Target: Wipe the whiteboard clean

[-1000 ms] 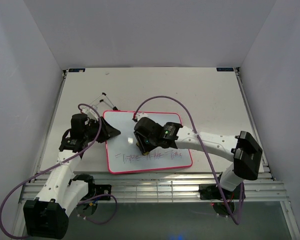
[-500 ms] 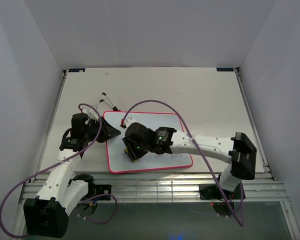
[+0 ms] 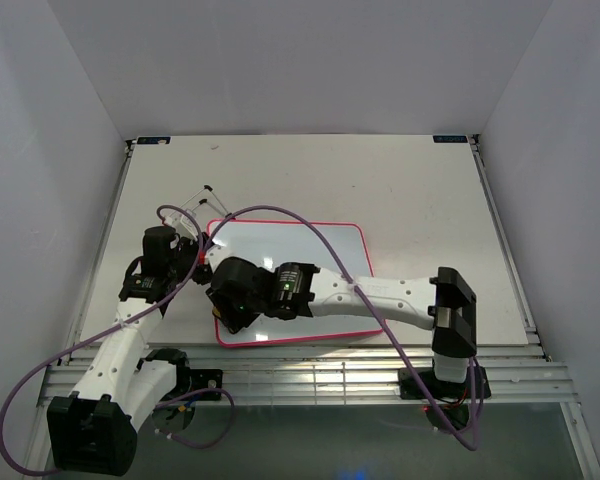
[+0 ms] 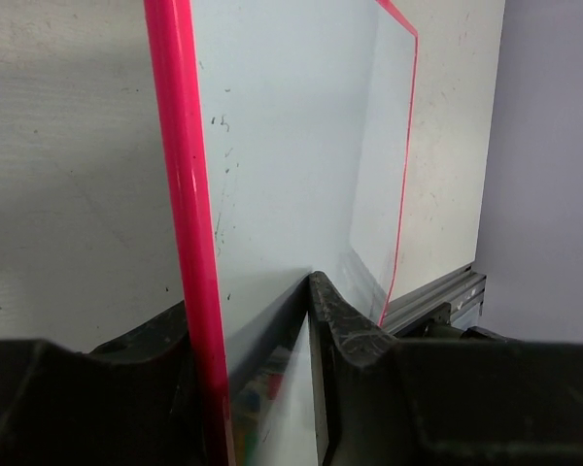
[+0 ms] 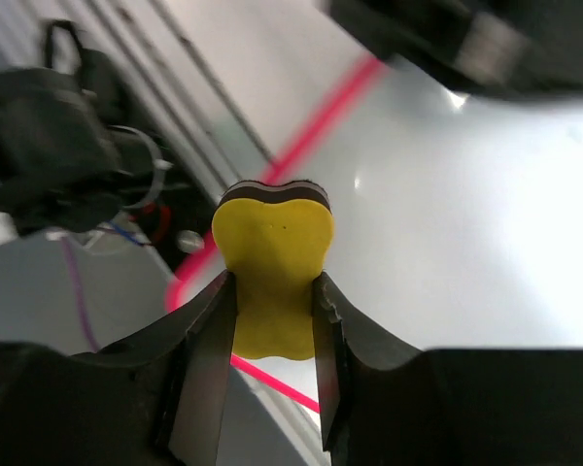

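The whiteboard (image 3: 310, 245) is propped at a tilt on the table, glossy white with a thin pink frame. My left gripper (image 3: 198, 262) is shut on its left edge; in the left wrist view the frame (image 4: 180, 194) runs between the fingers (image 4: 248, 325). My right gripper (image 3: 225, 305) is over the board's near-left corner, shut on a yellow eraser (image 5: 272, 262) that presses against the board (image 5: 466, 214). No writing shows on the bare part of the board; the right arm covers the lower strip.
Thin black stand legs (image 3: 205, 200) stick out behind the board's far-left corner. A purple cable (image 3: 310, 225) arcs over the board. A ribbed metal rail (image 3: 330, 372) runs along the table's near edge. White walls close in on three sides.
My right gripper has swept the eraser leftward along the board's lower part, from its middle to the near-left corner. The row of handwriting seen before no longer shows. The left arm held still.
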Controlling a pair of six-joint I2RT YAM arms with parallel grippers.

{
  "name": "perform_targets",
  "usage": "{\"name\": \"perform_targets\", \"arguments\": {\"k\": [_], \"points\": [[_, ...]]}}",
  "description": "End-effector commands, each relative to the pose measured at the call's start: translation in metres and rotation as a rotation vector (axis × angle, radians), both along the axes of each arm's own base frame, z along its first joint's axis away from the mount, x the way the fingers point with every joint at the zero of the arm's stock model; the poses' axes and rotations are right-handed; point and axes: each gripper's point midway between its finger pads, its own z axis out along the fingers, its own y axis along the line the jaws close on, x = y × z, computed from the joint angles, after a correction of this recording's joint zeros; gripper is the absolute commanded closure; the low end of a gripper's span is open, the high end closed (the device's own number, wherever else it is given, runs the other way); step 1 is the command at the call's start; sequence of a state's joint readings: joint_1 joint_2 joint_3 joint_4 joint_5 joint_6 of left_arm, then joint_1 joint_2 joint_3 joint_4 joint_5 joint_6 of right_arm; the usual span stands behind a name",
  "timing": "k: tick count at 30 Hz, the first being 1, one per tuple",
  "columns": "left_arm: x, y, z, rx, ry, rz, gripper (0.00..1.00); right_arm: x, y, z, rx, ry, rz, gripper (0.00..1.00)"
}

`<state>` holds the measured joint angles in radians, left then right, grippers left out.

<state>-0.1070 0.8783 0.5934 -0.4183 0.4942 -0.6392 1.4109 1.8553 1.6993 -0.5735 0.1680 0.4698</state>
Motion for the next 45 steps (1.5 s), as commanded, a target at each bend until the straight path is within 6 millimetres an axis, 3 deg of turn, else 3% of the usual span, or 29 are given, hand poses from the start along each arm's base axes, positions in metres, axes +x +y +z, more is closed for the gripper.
{"name": "perform_targets", "arguments": {"k": [1, 4, 5, 6, 9, 10, 13, 14, 15, 18, 19, 21, 24, 25, 26, 27, 29, 30, 32, 37, 41, 45], "points": [[0.023, 0.017, 0.012, 0.145, -0.167, 0.018, 1.0, 0.033, -0.063, -0.04, -0.199, -0.041, -0.138, 0.67], [0.023, 0.017, 0.013, 0.145, -0.168, 0.018, 1.0, 0.036, -0.113, -0.068, -0.281, -0.017, -0.211, 0.67], [0.023, 0.017, 0.013, 0.146, -0.168, 0.02, 1.0, 0.037, -0.126, -0.065, -0.268, -0.007, -0.244, 0.67], [0.023, 0.017, 0.013, 0.145, -0.168, 0.018, 1.0, 0.035, -0.155, -0.091, -0.343, 0.006, -0.265, 0.67], [0.023, 0.017, 0.013, 0.144, -0.17, 0.017, 1.0, 0.044, -0.195, -0.102, -0.328, 0.051, -0.356, 0.67], [0.023, 0.017, 0.013, 0.144, -0.168, 0.017, 1.0, 0.048, -0.221, -0.122, -0.368, 0.072, -0.401, 0.67], [0.023, 0.017, 0.013, 0.145, -0.17, 0.018, 1.0, 0.058, -0.255, -0.128, -0.361, 0.092, -0.483, 0.67], [0.023, 0.017, 0.013, 0.144, -0.17, 0.017, 1.0, 0.06, -0.255, -0.125, -0.345, 0.09, -0.488, 0.67], [0.022, 0.017, 0.013, 0.144, -0.167, 0.016, 1.0, 0.062, -0.252, -0.118, -0.316, 0.086, -0.488, 0.67], [0.023, 0.016, 0.013, 0.143, -0.167, 0.015, 1.0, 0.059, -0.212, -0.095, -0.177, 0.117, -0.399, 0.67], [0.023, 0.016, 0.012, 0.143, -0.164, 0.014, 1.0, 0.048, -0.194, -0.088, -0.133, 0.137, -0.332, 0.67], [0.023, 0.017, 0.011, 0.144, -0.161, 0.017, 1.0, 0.045, -0.151, -0.066, -0.019, 0.138, -0.255, 0.67], [0.023, 0.016, 0.011, 0.144, -0.162, 0.015, 1.0, 0.016, -0.093, -0.035, 0.072, 0.142, -0.106, 0.67], [0.023, 0.017, 0.011, 0.143, -0.161, 0.016, 1.0, 0.009, -0.08, -0.028, 0.084, 0.143, -0.071, 0.67], [0.023, 0.016, 0.011, 0.143, -0.159, 0.013, 1.0, 0.004, -0.067, -0.034, 0.064, 0.139, -0.037, 0.67], [0.023, 0.016, 0.01, 0.142, -0.158, 0.011, 1.0, -0.003, -0.046, -0.008, 0.115, 0.122, 0.003, 0.67], [0.023, 0.016, 0.011, 0.142, -0.161, 0.012, 1.0, -0.005, -0.032, -0.014, 0.075, 0.118, 0.03, 0.67], [0.023, 0.016, 0.011, 0.142, -0.161, 0.012, 1.0, -0.002, -0.023, 0.0, 0.092, 0.094, 0.041, 0.67], [0.022, 0.016, 0.014, 0.139, -0.171, 0.013, 1.0, 0.01, -0.02, -0.01, 0.048, 0.057, 0.015, 0.67], [0.019, 0.009, 0.023, 0.107, -0.215, -0.024, 1.0, 0.045, -0.016, -0.012, 0.038, 0.017, -0.036, 0.67], [0.018, 0.006, 0.026, 0.095, -0.227, -0.038, 1.0, 0.085, -0.031, -0.035, -0.059, -0.001, -0.133, 0.67], [0.015, 0.002, 0.03, 0.075, -0.243, -0.061, 1.0, 0.129, -0.059, -0.051, -0.108, 0.0, -0.249, 0.67]]}}
